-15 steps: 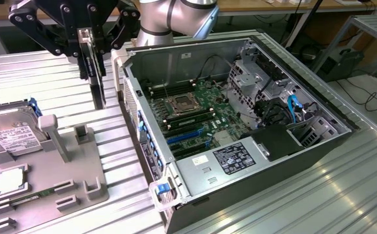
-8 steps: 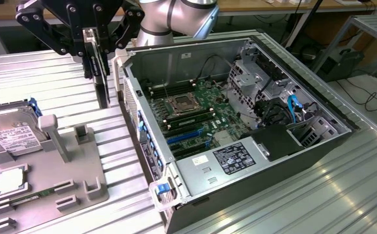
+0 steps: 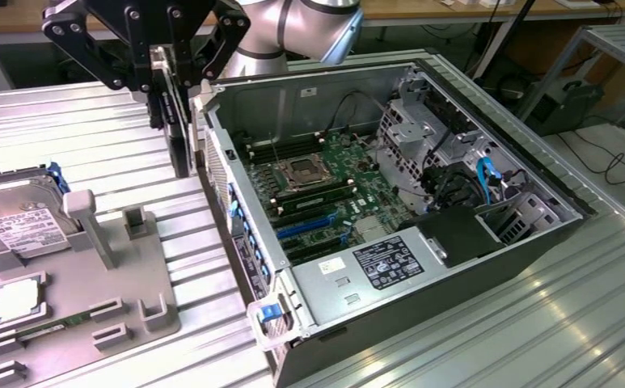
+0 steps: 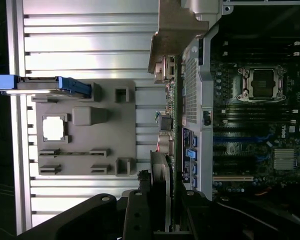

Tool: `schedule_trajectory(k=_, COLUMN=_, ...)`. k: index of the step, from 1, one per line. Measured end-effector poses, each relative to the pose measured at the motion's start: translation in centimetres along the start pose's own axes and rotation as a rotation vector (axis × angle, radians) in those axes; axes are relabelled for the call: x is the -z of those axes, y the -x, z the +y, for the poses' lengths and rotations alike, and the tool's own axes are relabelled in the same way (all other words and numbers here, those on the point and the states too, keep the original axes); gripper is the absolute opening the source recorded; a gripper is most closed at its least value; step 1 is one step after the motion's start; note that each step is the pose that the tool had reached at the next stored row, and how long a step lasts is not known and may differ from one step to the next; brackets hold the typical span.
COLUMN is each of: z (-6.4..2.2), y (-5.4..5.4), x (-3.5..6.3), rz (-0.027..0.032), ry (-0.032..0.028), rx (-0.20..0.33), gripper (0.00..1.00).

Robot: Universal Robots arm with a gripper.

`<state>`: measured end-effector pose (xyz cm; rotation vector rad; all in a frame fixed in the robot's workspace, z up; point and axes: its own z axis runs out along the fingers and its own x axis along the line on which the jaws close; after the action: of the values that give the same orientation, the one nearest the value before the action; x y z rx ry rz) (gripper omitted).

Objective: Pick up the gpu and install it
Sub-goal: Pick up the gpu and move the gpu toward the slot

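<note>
The gpu [image 3: 179,137] hangs on edge in the air, a thin dark card with its pale metal bracket [image 4: 177,30] at one end. My gripper [image 3: 172,77] is shut on its upper edge. In the exterior view the card hovers just outside the open computer case [image 3: 323,89], by the case's rear wall on the exterior view's left. The wrist view looks down along the gpu [image 4: 169,115], edge-on over that rear panel, with my gripper [image 4: 165,200] around it. The motherboard's blue and black expansion slots [image 3: 312,226] lie open inside the case.
A grey parts fixture [image 3: 107,291] sits on the ribbed metal table at the exterior view's left. It carries a hard drive [image 3: 15,222] with blue rails, a CPU chip [image 3: 15,299] and a slim memory stick [image 3: 48,327]. Drive cages and cables [image 3: 485,182] crowd the case's far end.
</note>
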<state>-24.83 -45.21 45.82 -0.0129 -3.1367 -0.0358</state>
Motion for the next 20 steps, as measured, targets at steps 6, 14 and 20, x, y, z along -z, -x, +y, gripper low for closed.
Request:
schedule_trajectory(k=6, z=0.01, y=0.8, x=0.0, rz=0.0, ry=0.0, rx=0.0, gripper=0.28)
schedule_trajectory(k=14, z=0.01, y=1.8, x=0.01, rz=0.0, ry=0.0, rx=0.0, gripper=0.28)
schedule_trajectory(k=20, z=0.02, y=2.3, x=0.01, rz=0.0, ry=0.0, rx=0.0, gripper=0.28)
